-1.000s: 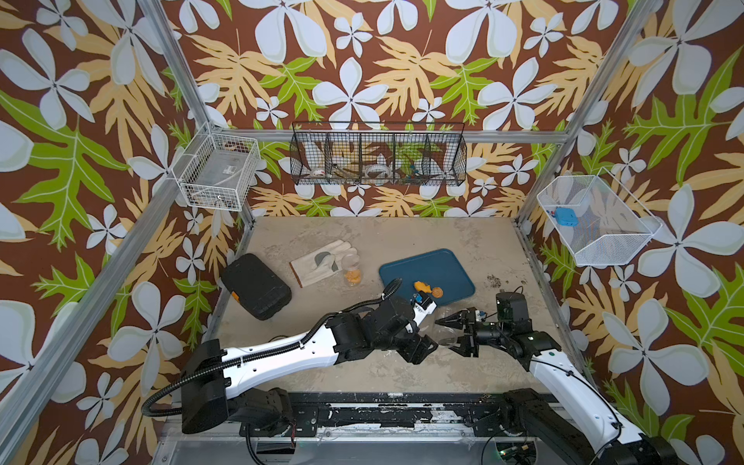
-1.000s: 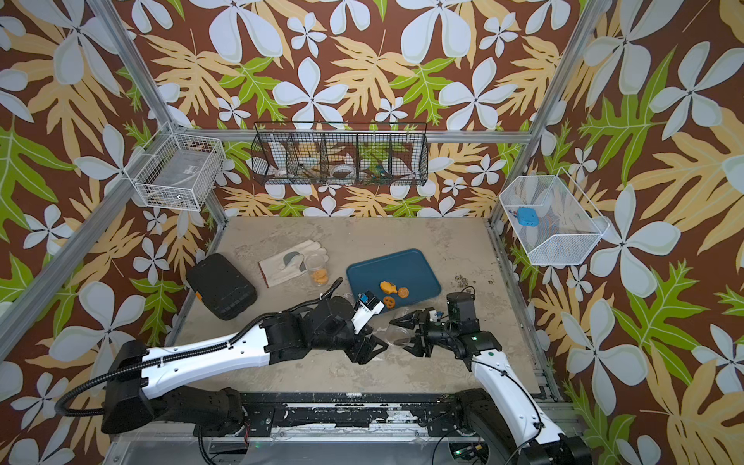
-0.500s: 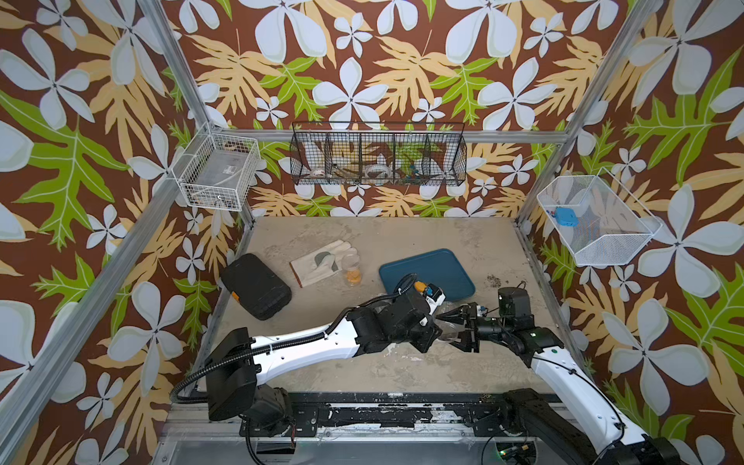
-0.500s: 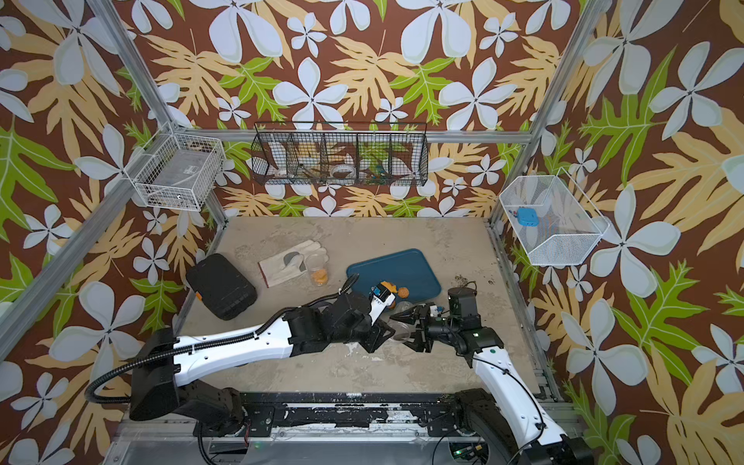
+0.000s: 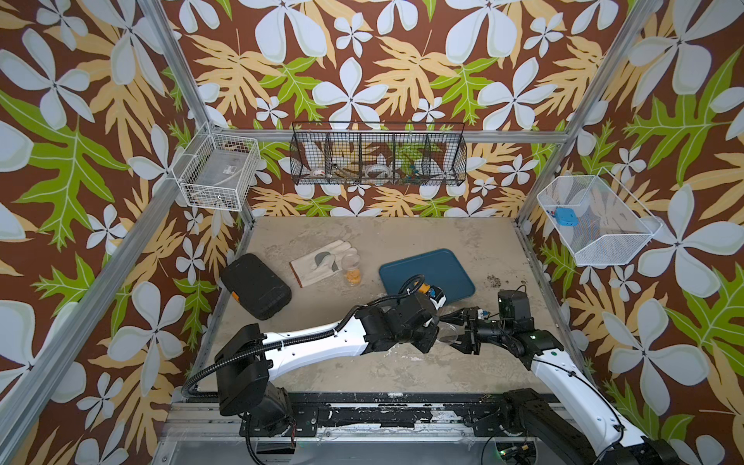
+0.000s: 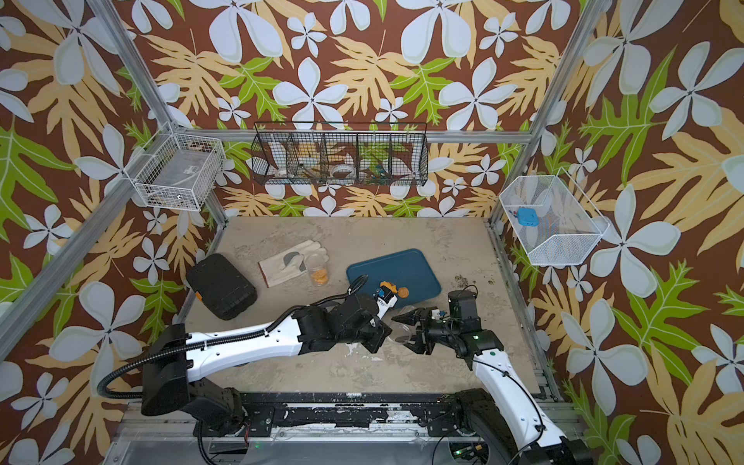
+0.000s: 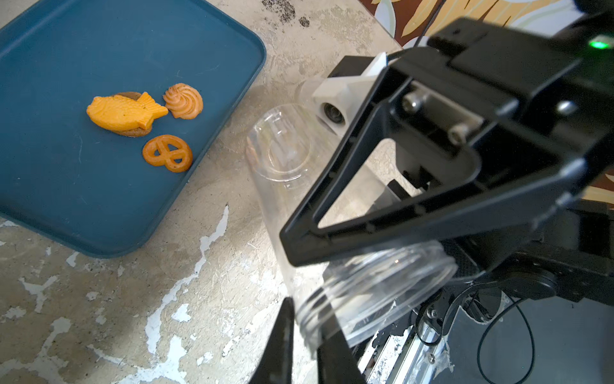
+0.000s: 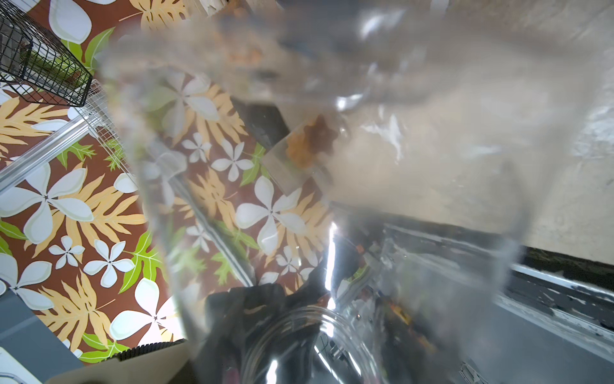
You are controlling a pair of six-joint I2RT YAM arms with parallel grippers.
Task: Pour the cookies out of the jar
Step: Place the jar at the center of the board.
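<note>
An empty clear jar (image 7: 332, 239) lies on its side above the table, near the front right. My right gripper (image 5: 459, 328) is shut on its body, one black finger (image 7: 415, 206) across the jar wall. My left gripper (image 7: 307, 335) is shut on the jar's threaded rim (image 7: 375, 292), a finger on each side of the wall. In both top views the grippers meet at the jar (image 6: 400, 334). Cookies (image 7: 146, 123) lie on the blue tray (image 7: 50, 166): a fish, a swirl and a pretzel. In the right wrist view the blurred jar (image 8: 332, 199) fills the picture.
A second small jar (image 5: 350, 269) with orange cookies inside stands by a white glove (image 5: 322, 263). A black case (image 5: 255, 286) lies at the left. Dark crumbs (image 5: 493, 280) dot the table right of the tray (image 5: 443, 265). Wire baskets (image 5: 378, 159) hang on the walls.
My left gripper has moved right to the jar held by the right gripper and has shut on its rim. The right arm has barely moved.
</note>
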